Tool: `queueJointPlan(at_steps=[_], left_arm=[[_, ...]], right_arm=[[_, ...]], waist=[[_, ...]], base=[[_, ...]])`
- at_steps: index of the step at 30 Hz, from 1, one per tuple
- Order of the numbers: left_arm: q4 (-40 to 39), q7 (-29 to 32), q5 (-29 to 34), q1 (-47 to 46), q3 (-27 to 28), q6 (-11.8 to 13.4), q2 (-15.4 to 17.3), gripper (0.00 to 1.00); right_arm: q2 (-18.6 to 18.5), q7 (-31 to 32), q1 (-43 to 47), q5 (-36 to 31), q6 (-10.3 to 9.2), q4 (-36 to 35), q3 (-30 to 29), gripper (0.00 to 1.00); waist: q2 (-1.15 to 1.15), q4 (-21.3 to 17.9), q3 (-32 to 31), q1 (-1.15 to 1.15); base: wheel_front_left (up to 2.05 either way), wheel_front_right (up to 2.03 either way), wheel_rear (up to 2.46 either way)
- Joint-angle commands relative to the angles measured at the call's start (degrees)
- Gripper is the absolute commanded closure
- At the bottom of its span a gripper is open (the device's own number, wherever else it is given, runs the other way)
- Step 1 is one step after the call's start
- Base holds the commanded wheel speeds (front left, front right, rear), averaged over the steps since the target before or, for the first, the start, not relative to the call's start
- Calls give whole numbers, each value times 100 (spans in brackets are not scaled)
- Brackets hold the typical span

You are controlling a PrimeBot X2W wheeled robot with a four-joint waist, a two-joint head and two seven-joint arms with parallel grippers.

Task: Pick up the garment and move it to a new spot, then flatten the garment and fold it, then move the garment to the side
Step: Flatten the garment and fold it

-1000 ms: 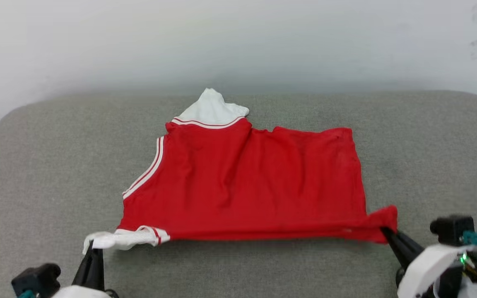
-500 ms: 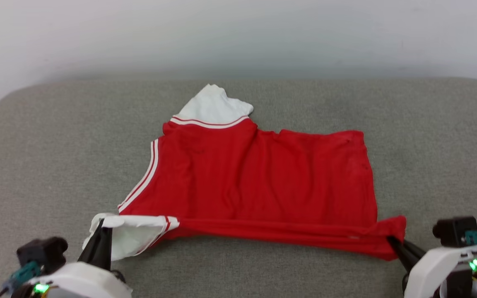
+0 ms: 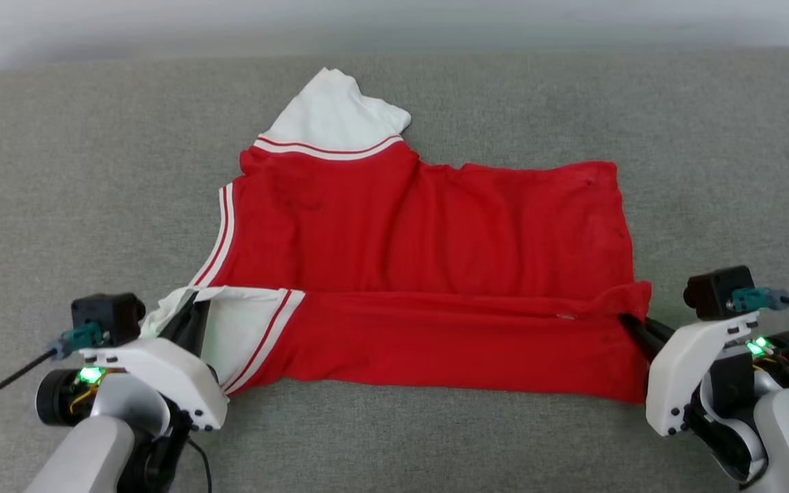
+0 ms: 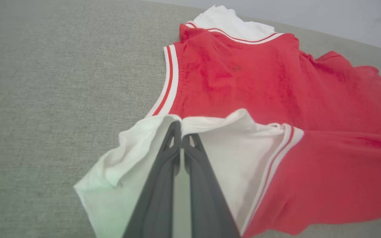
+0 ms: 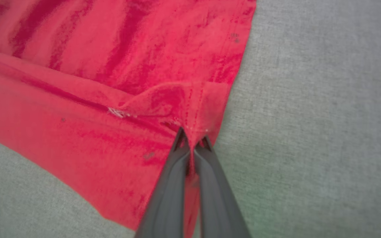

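Observation:
The garment (image 3: 422, 233), red with white sleeves and striped trim, lies across a grey cushion with its plain side up; no lettering shows. Its near strip is lifted and turned back over the body. My left gripper (image 3: 189, 301) is shut on the near white sleeve (image 4: 223, 155), fingers pinching the cloth's edge (image 4: 181, 127). At the garment's near right corner (image 5: 193, 105) my right gripper (image 3: 631, 322) is shut on the red hem (image 5: 192, 137). The far white sleeve (image 3: 333, 113) lies flat at the back.
A grey fabric cushion (image 3: 66, 171) carries everything and runs out on both sides of the garment. A pale wall (image 3: 161, 20) rises behind its back edge. Cables (image 3: 4, 383) trail from both wrists.
Both grippers have carried the garment's near edge down and toward the back, widening the folded-over strip. The head camera has tilted down, so the whole scene sits higher in view.

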Motion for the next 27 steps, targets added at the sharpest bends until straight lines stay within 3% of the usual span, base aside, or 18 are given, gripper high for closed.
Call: queueJointPlan(at_steps=[1,3,4,5,6,7,8,14,20,27], left_arm=[[158,36,14,-192,-34,-81,-20,100],[386,145,-119,-308,-80,-177,-120,100],[469,146,-126,-380,-95,-233,-148,97],[551,157,-137,-444,-113,-277,-169,85],[644,180,-205,-474,-118,-306,-230,68],[728,161,-230,-505,-120,-337,-274,38],[796,123,-246,-536,-125,-368,-298,0],[1022,-58,-375,-648,-32,-499,-398,0],[862,118,-410,-580,37,-474,-156,0],[33,966,-508,-331,61,-294,499,0]], right_arm=[[7,-73,-177,51,-10,175,57,98],[-13,-166,-318,44,-10,386,167,61],[14,-239,-384,70,-10,503,194,38],[10,-278,-408,39,-10,636,253,4],[29,-351,-429,52,-10,749,295,0],[68,-400,-434,103,-11,860,340,0],[66,-458,-431,113,-10,959,385,0],[15,-1123,-368,187,-10,1029,443,0],[48,-1852,-145,66,-9,619,208,0],[405,-2459,388,-315,-8,-219,-491,0]], waist=[[-1,11,128,-1],[-1,12,194,-1],[-1,13,214,-1],[-1,17,227,-1],[-1,24,235,-1],[-1,31,236,-1],[-1,37,231,-1],[-1,73,52,-1],[-1,29,-273,-1],[-1,-59,-658,-1]], base=[[0,0,0],[0,0,0],[0,0,0],[0,0,0],[0,0,0],[0,0,0],[0,0,0],[0,0,0],[0,0,0],[0,0,0]])
